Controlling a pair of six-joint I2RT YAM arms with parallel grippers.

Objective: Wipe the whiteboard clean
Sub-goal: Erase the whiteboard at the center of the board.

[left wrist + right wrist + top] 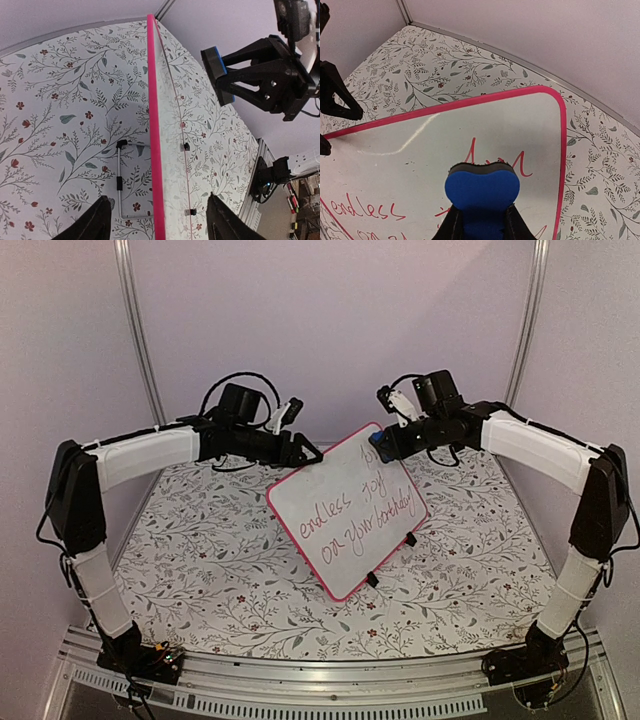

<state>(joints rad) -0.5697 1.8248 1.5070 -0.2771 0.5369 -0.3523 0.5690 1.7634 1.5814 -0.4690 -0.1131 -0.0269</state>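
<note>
Partway through: right gripper (481, 222) clamps the blue eraser (481, 192) at the far corner of the whiteboard (322, 490), red writing (357, 517) partly wiped. Left gripper (157, 222) straddles its left edge, jaws open.

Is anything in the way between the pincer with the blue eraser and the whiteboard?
No, nothing visible. The right pincer holds the blue eraser facing the whiteboard on its written side, with only open air between them.

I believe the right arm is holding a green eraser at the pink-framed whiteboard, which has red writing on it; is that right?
Not quite: the eraser is blue, not green, as the right wrist view shows. Otherwise yes: the right arm's jaws hold it at the pink-framed whiteboard, which has red writing on it.
</note>
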